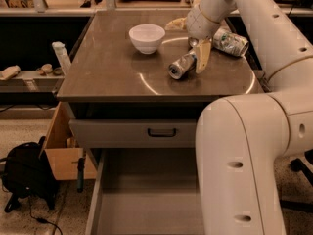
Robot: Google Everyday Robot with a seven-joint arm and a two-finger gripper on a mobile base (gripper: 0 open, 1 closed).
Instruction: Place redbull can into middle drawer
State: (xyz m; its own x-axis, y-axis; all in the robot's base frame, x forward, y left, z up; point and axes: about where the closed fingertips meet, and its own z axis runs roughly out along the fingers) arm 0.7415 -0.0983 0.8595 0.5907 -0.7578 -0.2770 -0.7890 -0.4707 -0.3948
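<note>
The redbull can [180,66] lies on its side on the cabinet top, right of centre, its open end facing front-left. My gripper [198,58] comes down from the arm at the upper right and sits at the can's far end, right against it. The can rests on the surface. The middle drawer [146,199] is pulled out at the bottom of the view, with a bare grey floor and low side walls.
A white bowl [146,37] stands at the back of the top. A fatter greenish-silver can [231,41] lies behind my gripper on the right. A closed grey drawer front with a black handle [162,132] is above the open drawer. A cardboard box [61,146] and a black bag [24,177] are on the floor at left.
</note>
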